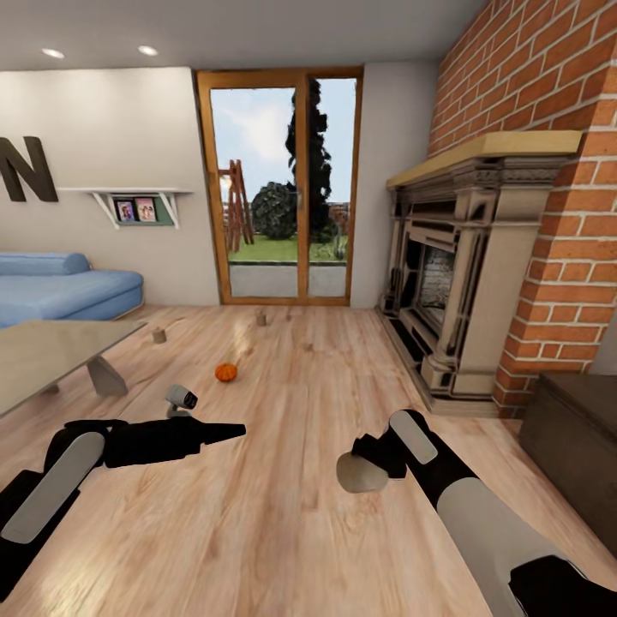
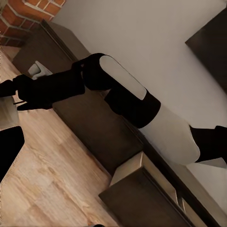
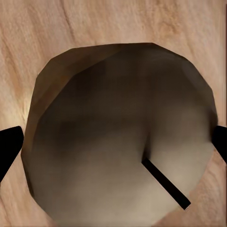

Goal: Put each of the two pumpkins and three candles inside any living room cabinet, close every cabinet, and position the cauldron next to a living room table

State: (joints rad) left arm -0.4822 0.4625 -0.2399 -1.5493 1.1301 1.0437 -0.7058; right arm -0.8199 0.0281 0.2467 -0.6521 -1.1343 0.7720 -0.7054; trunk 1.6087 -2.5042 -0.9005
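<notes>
Head view: the right gripper (image 1: 364, 470) sits lower centre of the frame, clamped on a grey-beige candle (image 1: 361, 474) held above the wood floor (image 1: 283, 531). Right wrist view: that candle (image 3: 123, 137) is seen end-on, wick visible, a black fingertip (image 3: 8, 146) at either side of it.

The left gripper (image 1: 230, 433) reaches in from the lower left, pointing right; its fingers are spread wide open with nothing between them.

A small orange pumpkin (image 1: 226, 372) lies on the floor at mid-frame. Two more candles stand farther back: one (image 1: 158, 335) near the corner of the glass tabletop (image 1: 51, 351), another (image 1: 261, 318) before the glazed door (image 1: 278, 184).

A dark-brown cabinet (image 1: 574, 428) shows at the right edge, beside the brick fireplace (image 1: 463, 274). Left wrist view: the cabinet (image 2: 90, 118) runs along the wall behind the right arm, and one of its fronts (image 2: 142, 194) stands out from the body, open
</notes>
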